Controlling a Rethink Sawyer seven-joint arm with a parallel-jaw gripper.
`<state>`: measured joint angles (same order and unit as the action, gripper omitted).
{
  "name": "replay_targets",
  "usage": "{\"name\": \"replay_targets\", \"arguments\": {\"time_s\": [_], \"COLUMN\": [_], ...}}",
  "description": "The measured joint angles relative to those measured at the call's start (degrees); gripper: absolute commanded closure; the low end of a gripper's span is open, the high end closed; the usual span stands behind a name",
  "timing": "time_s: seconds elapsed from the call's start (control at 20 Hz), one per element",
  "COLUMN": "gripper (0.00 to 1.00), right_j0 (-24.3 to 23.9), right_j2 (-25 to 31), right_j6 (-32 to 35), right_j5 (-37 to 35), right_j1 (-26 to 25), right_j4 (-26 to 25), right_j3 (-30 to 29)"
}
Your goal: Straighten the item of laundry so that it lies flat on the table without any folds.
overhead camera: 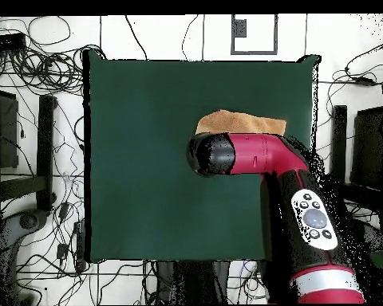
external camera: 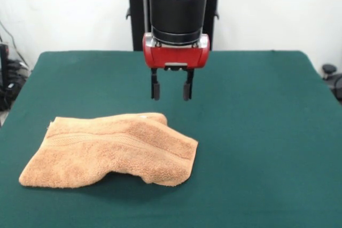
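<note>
The orange-tan terry towel (external camera: 115, 150) lies on the dark green table (external camera: 256, 132) at the front left, folded over on itself with a woven band stripe running along it and a raised hump near its right end. My gripper (external camera: 171, 90) hangs open and empty above the table, just above and behind the towel's upper right corner, not touching it. In the overhead view the arm (overhead camera: 258, 155) covers most of the towel (overhead camera: 238, 123); only its far strip shows, and the gripper is hidden under the arm.
The robot's black pedestal (external camera: 140, 20) stands behind the table's far edge. Cables and stands (overhead camera: 35, 159) surround the table on the floor. Green tabletop stretches to the right of the towel (external camera: 267, 174).
</note>
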<state>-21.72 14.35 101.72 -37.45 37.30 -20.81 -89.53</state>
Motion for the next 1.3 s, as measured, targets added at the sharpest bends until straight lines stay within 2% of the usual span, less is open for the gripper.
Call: {"name": "replay_targets", "arguments": {"time_s": [0.55, 1.0, 1.3], "gripper": [0.00, 0.00, 0.00], "right_j0": [6.25, 6.90, 5.92], "right_j2": [-8.87, -12.69, -12.95], "right_j6": [0.49, 0.49, 0.49], "right_j5": [0.14, 2.59, 4.82], "right_j1": [1.02, 0.49, -0.44], "right_j4": [-0.09, 0.27, 1.58], "right_j3": [1.15, 1.15, 1.16]}}
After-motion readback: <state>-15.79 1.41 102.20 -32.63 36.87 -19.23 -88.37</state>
